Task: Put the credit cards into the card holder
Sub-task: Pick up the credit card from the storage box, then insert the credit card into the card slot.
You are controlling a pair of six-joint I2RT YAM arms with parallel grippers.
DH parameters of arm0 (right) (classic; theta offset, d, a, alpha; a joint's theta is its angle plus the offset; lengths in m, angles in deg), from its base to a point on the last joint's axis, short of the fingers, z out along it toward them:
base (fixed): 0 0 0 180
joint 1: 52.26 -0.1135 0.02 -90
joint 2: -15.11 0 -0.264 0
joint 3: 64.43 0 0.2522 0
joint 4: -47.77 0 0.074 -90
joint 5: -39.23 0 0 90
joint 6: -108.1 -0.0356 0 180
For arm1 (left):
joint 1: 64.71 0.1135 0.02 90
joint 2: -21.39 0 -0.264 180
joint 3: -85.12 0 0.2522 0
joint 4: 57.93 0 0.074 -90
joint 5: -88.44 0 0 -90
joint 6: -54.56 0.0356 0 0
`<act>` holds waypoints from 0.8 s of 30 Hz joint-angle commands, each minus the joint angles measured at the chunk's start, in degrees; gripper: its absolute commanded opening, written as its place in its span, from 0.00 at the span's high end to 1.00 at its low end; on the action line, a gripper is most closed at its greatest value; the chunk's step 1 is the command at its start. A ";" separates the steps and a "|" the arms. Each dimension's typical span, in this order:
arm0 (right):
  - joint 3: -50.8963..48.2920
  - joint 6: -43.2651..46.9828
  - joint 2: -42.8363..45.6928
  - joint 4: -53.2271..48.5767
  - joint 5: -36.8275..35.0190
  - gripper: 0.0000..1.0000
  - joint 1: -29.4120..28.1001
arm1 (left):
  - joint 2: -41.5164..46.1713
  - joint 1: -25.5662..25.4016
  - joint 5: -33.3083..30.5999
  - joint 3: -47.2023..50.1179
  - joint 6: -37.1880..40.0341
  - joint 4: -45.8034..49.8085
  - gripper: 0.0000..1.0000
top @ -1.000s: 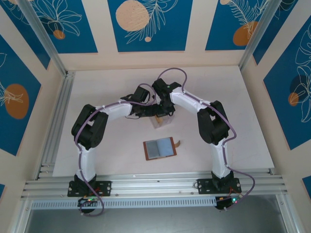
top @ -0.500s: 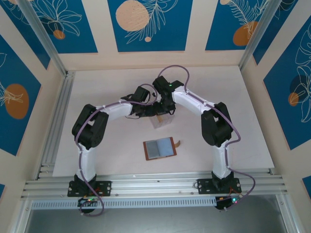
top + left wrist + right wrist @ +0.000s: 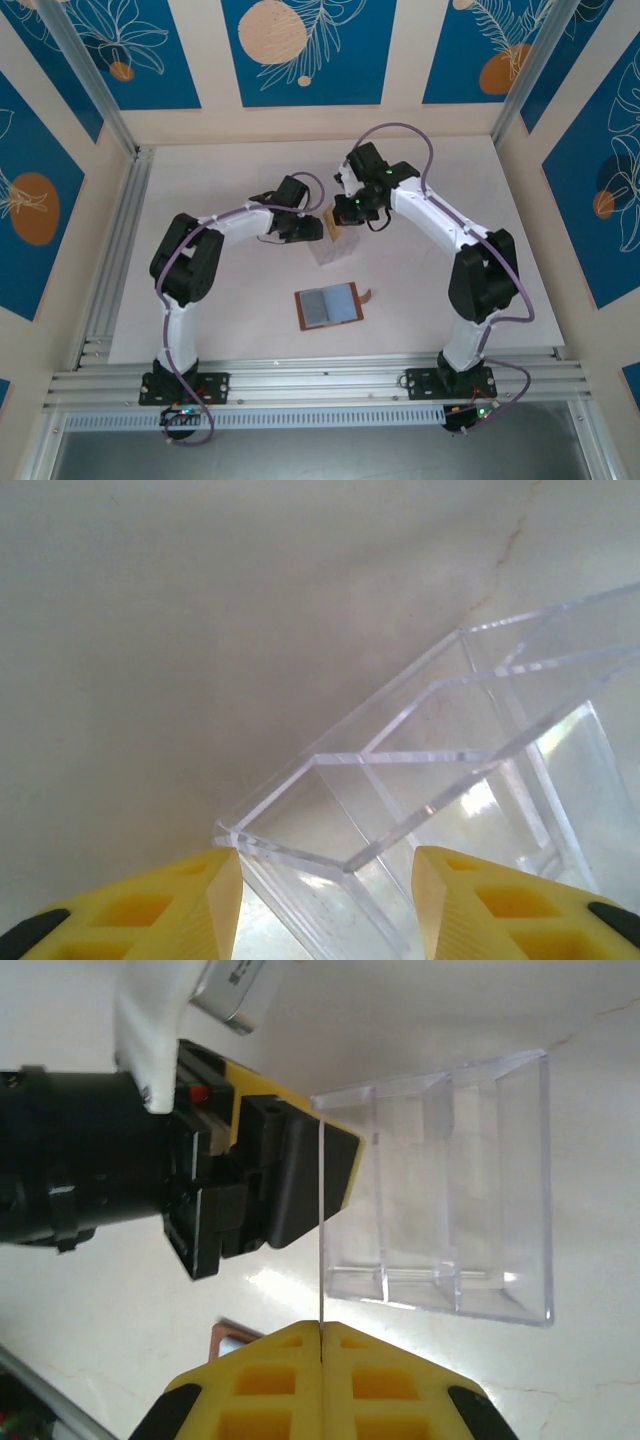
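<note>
Overhead: white table (image 3: 210, 175), blue-patterned walls (image 3: 345, 75); left claw (image 3: 325, 878) apart, right claw (image 3: 320, 1338) pinching credit card (image 3: 330, 223).

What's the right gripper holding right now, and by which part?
A tan credit card, pinched by one edge between the shut fingertips of the right gripper; the rest sticks out beside the clear box.

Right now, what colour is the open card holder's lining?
Blue-grey, with a brown leather border. The card holder shows best in the top external view.
</note>
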 commanded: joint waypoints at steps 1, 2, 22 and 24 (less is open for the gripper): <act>-4.73 -1.72 4.32 1.91 5.38 1.00 0.70 | 5.44 1.17 4.64 -1.06 0.07 2.11 0.49; -6.43 -2.04 5.61 2.54 5.83 1.00 1.04 | 7.18 1.16 4.97 -0.40 0.42 2.29 0.48; -34.86 -10.82 22.94 21.31 14.62 1.00 1.40 | 36.81 -8.69 1.27 32.35 -0.45 3.86 0.23; -37.06 -12.01 23.40 23.88 14.96 1.00 0.95 | 35.84 -10.44 0.91 33.34 -1.63 2.82 0.22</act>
